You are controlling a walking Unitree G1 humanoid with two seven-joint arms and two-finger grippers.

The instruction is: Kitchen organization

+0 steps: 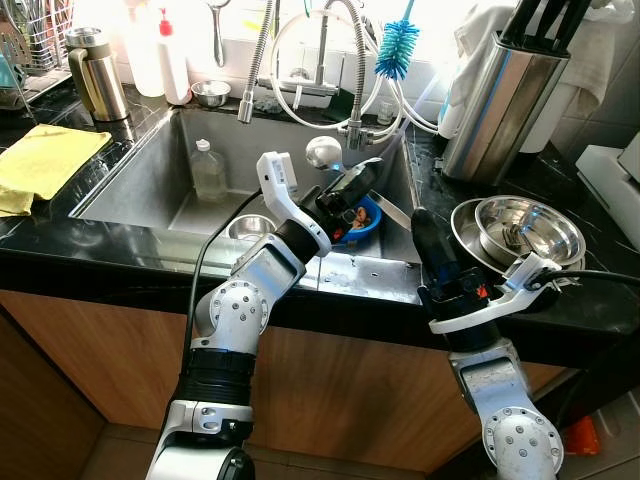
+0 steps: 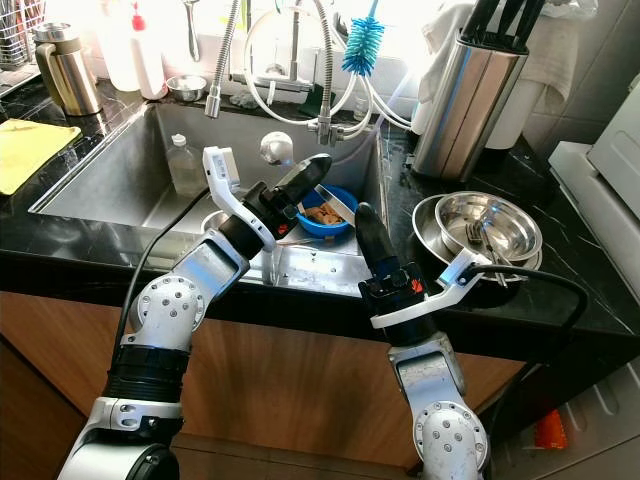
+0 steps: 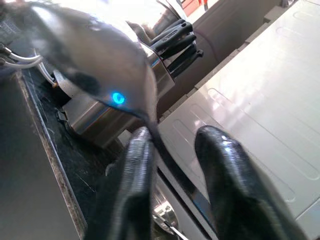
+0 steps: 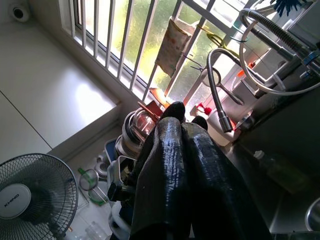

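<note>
Over the sink (image 1: 150, 175), left gripper (image 1: 352, 185) open around a steel ladle (image 3: 100, 60) above the blue bowl (image 1: 362, 222), right gripper (image 1: 420, 228) closed on its handle end nearby; mid-carry seemingly, calling next for a steady set-down spot.

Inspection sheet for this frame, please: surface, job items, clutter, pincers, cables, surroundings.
Surface: black counter around a steel sink.
Job's things: blue bowl of scraps in the sink; stacked steel bowls on the counter.
Clutter: yellow cloth, plastic bottle, knife block, blue brush.
Pincers: left pincer over the sink, open around a metal spoon's handle; right pincer shut on the handle's end, at the counter edge.
Cables: black cable along the left arm; another by the right wrist.
Surroundings: barred window, fan.
</note>
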